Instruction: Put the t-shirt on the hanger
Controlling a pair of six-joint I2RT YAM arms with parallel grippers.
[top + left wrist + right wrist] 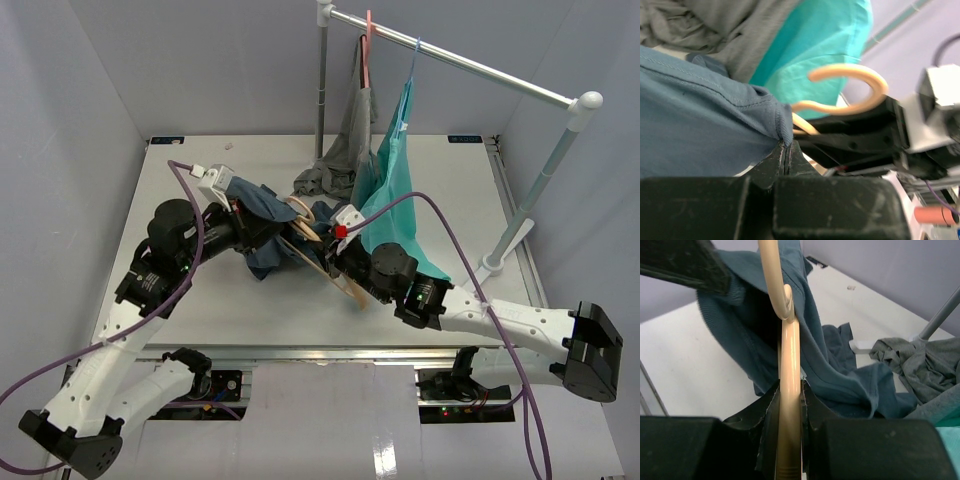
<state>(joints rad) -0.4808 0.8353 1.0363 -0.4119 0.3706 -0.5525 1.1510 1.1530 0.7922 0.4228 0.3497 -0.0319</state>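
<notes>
Left gripper (785, 152) jaws clenched on t-shirt (695, 125) edge, right gripper (789, 410) jaws grasping hanger (789, 355); ease cloth toward five o'clock, hanger held steady.

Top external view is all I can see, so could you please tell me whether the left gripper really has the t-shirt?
Observer: Yes; the left wrist view shows the left gripper shut on a stitched edge of the t-shirt.
Operator: Is the right gripper holding the hanger?
Observer: Its wrist view shows the right gripper clamped on the hanger, on the tan stem.
Operator: Is the hook free of fabric?
Observer: The left wrist view shows the hook bare, beyond the shirt's edge.
</notes>
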